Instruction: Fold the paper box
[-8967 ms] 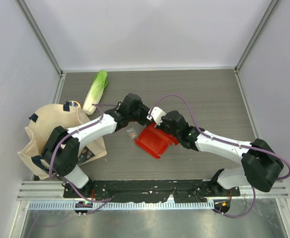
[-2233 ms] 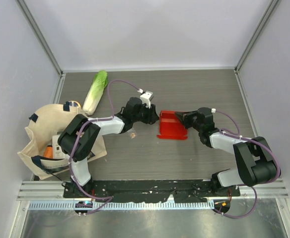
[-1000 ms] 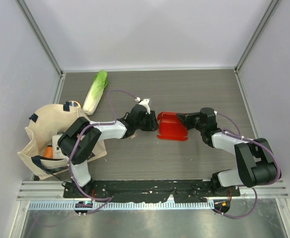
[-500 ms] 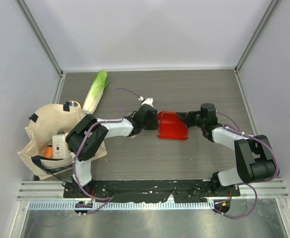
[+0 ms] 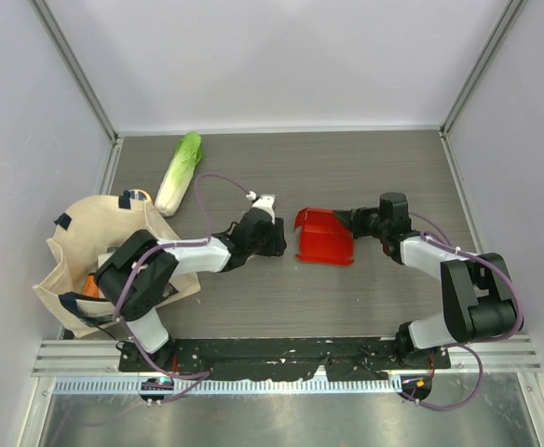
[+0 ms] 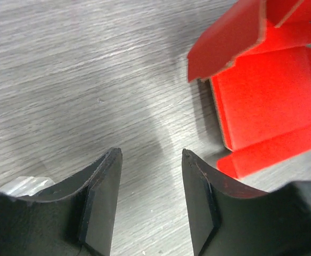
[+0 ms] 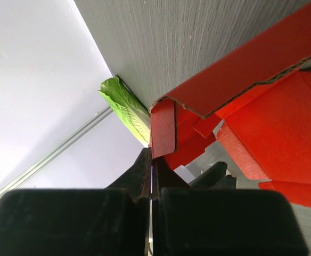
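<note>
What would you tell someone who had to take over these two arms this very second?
Left gripper: open and empty, low over the table, just left of the paper box, not touching it.
Right gripper: shut on a flap at the box's right edge.
Done: several flaps are creased and standing up.
Left: the box is open, not yet a closed shape; the remaining flaps need folding in.

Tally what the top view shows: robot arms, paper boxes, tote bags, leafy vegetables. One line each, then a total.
Robot arms: 2 (left arm, right arm)
Paper box: 1
Tote bag: 1
Leafy vegetable: 1
Total: 5
</note>
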Robot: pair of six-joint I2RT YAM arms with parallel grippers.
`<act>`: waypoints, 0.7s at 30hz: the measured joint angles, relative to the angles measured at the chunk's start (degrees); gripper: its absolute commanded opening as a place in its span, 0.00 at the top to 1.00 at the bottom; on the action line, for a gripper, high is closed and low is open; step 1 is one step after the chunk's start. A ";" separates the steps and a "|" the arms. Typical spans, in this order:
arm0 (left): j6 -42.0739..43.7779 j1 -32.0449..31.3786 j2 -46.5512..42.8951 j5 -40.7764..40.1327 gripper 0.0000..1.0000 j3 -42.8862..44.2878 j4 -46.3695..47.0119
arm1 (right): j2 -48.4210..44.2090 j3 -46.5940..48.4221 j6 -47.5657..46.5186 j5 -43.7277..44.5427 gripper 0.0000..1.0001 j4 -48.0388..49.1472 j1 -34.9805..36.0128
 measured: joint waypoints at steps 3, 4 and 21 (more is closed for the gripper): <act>2.49 0.00 -2.80 0.55 0.46 -1.07 0.94 | 0.00 0.00 0.00 -0.11 0.99 -0.04 -0.20; 3.30 0.00 -3.19 0.68 0.46 -0.79 1.68 | 0.02 0.00 -0.02 -0.11 0.99 -0.09 -0.20; 11.67 0.00 6.01 1.46 0.77 13.51 3.08 | 0.00 0.59 -2.34 0.83 0.97 -1.79 -0.20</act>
